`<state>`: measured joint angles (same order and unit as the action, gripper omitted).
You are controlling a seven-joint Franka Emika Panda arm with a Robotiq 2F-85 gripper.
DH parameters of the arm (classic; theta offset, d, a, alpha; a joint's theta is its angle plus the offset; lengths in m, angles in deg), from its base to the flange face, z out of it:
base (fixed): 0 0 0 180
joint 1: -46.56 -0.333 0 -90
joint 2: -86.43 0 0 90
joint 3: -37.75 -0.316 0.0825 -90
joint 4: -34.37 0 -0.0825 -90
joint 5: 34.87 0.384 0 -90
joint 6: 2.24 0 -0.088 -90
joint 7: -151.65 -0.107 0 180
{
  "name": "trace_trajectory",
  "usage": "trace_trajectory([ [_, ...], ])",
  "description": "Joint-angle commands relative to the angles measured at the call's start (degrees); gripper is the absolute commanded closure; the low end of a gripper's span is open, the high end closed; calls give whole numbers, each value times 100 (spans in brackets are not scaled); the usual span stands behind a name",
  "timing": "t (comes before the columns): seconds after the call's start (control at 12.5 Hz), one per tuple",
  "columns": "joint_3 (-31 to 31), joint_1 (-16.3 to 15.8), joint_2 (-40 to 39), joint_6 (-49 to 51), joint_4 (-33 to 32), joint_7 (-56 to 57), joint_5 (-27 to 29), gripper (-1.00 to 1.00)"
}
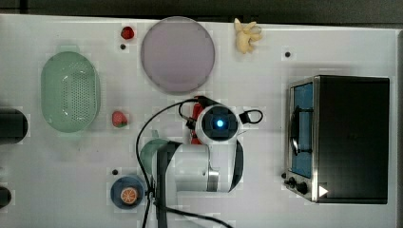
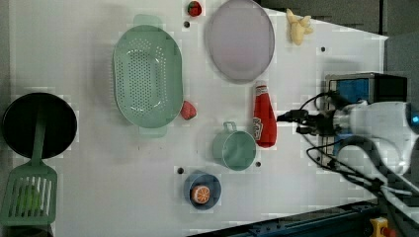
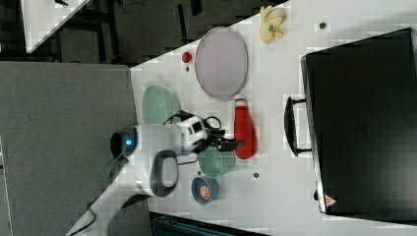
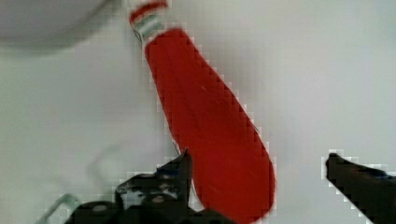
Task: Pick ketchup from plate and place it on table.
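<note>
The ketchup, a red squeeze bottle, lies on its side on the white table. Its white cap points at the lilac-grey plate and ends just off the rim. The plate carries nothing. My gripper is open and hovers over the wide base end of the bottle. One dark finger sits at the bottle's edge, the other well apart from it. In the right view the gripper reaches toward the ketchup. The wrist covers most of the bottle in the top view.
A green cup stands close beside the bottle's base. A blue dish with an orange slice, a green basket, a strawberry and a red ball lie around. A toaster oven fills the top view's right.
</note>
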<state>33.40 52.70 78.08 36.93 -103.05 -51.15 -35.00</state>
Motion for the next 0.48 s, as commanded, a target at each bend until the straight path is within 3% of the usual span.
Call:
trace_trajectory([
  [0.08,-145,35,904,1022,768,-1192,50,-100],
  [0.48,-229,34,1762,3026,2193,-2390,49,-100],
])
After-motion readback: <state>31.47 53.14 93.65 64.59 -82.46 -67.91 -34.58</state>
